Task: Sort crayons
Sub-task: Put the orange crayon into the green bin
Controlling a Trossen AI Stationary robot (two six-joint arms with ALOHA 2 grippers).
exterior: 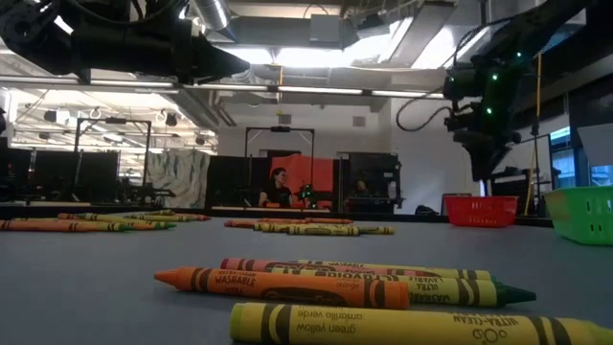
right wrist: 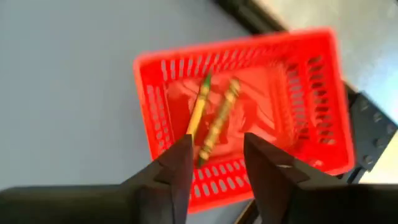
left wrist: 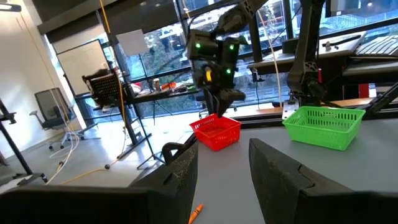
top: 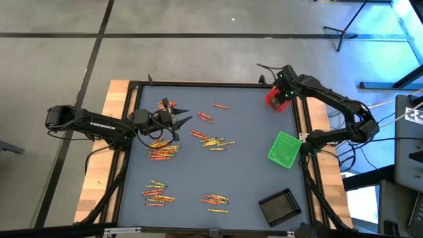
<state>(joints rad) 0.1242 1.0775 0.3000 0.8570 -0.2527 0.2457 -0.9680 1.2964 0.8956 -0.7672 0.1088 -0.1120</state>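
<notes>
Many crayons lie flat in loose groups on the grey table top, at the left (top: 164,149), at the middle (top: 213,141) and near the front edge (top: 157,194). My right gripper (right wrist: 216,155) hangs open over the red tray (right wrist: 311,87) at the far right corner. Two yellowish crayons (right wrist: 219,121) show blurred inside that tray, just below the fingers. My left gripper (top: 185,119) waits open and level above the left side of the table, with nothing between its fingers (left wrist: 186,168).
A green tray (top: 285,149) stands at the right edge and a black tray (top: 279,206) at the near right. More crayons (exterior: 287,284) lie near the front edge. A raised frame (top: 198,84) borders the table. A person sits in the room beyond.
</notes>
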